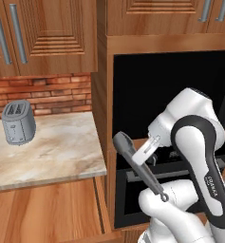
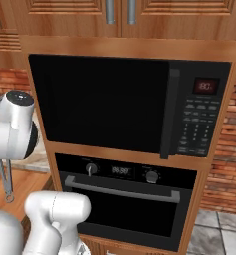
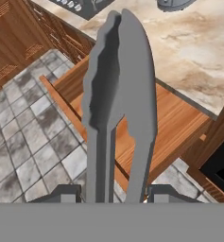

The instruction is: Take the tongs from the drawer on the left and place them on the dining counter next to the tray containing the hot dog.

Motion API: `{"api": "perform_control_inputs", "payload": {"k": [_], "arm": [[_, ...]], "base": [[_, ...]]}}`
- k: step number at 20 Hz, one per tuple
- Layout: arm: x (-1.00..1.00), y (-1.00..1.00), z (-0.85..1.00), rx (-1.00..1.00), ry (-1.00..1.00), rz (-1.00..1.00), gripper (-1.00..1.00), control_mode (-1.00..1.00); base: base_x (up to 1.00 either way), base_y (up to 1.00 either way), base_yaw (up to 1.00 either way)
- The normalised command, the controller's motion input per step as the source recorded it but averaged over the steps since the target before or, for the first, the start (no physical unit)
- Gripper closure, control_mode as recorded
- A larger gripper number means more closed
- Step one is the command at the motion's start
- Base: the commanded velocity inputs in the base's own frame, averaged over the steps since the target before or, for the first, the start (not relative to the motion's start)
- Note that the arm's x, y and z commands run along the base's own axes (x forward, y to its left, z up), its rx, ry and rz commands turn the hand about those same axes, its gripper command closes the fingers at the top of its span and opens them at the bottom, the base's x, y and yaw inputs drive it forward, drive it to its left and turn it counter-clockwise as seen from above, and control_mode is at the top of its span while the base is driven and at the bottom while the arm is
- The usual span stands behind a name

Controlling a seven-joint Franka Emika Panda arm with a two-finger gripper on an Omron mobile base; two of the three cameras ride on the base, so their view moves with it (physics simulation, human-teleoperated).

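My gripper (image 1: 146, 153) is shut on the tongs (image 1: 135, 163), long dark grey metal ones held in the air in front of the oven niche. Their broad tips point up and left, and the ringed end hangs down to the right. In the hand view the tongs (image 3: 120, 94) rise between my two fingertips, with the gripper (image 3: 113, 194) clamped on their arms. Below them the reddish-brown drawer (image 3: 172, 125) stands pulled out, and its wooden inside (image 1: 47, 209) looks empty. A thin end of the tongs (image 2: 5, 182) hangs beside the arm. The dining counter, tray and hot dog are out of view.
A grey toaster (image 1: 18, 122) stands on the small marbled counter (image 1: 57, 152) above the drawer. A black microwave (image 2: 114, 99) and an oven (image 2: 124, 204) fill the tall cabinet to the right. Wall cabinets (image 1: 47, 33) hang overhead. Grey floor tiles (image 3: 28, 142) lie below.
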Motion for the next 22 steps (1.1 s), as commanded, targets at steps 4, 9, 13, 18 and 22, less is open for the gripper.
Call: {"api": "perform_control_inputs", "payload": {"k": [4,9,13,18,22], "arm": [[0.0,0.0,0.0,0.0,0.0,0.0,1.0,1.0],[0.0,0.0,0.0,0.0,0.0,0.0,1.0,1.0],[0.0,0.0,0.0,0.0,0.0,0.0,1.0,1.0],[0.0,0.0,0.0,0.0,0.0,0.0,1.0,1.0],[0.0,0.0,0.0,0.0,0.0,0.0,1.0,1.0]], "base": [[-0.65,0.0,-0.01],[-1.0,-0.03,-0.05],[-0.58,-0.35,0.24],[-0.3,-0.49,0.5],[-0.12,-0.22,0.69]]}}
